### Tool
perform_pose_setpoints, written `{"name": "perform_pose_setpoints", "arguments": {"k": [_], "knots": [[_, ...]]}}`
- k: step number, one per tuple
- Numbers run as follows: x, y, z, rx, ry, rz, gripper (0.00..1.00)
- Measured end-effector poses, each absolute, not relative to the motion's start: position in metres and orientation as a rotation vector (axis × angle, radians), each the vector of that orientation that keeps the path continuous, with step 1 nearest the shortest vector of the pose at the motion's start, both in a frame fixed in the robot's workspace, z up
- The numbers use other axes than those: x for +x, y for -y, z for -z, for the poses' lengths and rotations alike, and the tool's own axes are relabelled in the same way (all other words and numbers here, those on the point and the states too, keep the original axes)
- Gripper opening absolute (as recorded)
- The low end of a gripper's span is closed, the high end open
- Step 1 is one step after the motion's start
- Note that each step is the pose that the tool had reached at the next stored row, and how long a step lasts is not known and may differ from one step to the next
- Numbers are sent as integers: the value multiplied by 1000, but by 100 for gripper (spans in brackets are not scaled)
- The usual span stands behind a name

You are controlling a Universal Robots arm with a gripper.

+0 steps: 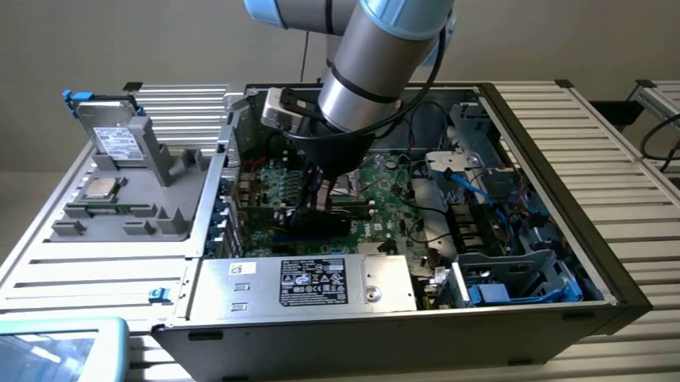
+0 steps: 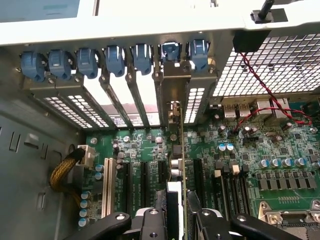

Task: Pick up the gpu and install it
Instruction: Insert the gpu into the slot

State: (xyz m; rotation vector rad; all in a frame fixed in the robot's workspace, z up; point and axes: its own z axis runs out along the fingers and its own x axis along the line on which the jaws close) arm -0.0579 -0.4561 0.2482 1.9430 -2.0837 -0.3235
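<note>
We see a ribbed metal table (image 1: 627, 151) of pale slats filling most of the exterior view, with a plain grey wall (image 1: 127, 40) behind it. A second slatted surface (image 1: 658, 91) shows at the upper right edge of that view. In the middle of the table lies an open computer case (image 1: 372, 338), its dark side wall facing us. A silver power supply (image 1: 308, 282) with a black label sits along the case's near edge.

At the exterior view's left, a grey fixture (image 1: 170, 159) stands on the table. It holds a white-labelled drive box (image 1: 115, 139) and a square processor chip (image 1: 99, 189). A teal-edged object (image 1: 53, 350) fills the lower left corner.

The arm (image 1: 372, 72) comes down from the top centre into the case, and the gripper (image 1: 318, 211) sits low over the board. In the wrist view its fingers (image 2: 150, 225) are drawn partway in and clamp the gpu (image 2: 176, 165) between them. The card stands upright and edge-on over the green motherboard (image 2: 265, 145), among the long black slots. Its silver bracket (image 2: 172, 92) meets the case's rear wall beneath the row of blue latches (image 2: 115, 60). We cannot tell whether the card is fully seated in a slot.
</note>
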Motion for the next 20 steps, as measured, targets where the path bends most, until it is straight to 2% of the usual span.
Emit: {"name": "perform_pose_setpoints", "arguments": {"k": [20], "knots": [[-62, 456, -248, 1958, 2096, 324, 27]]}}
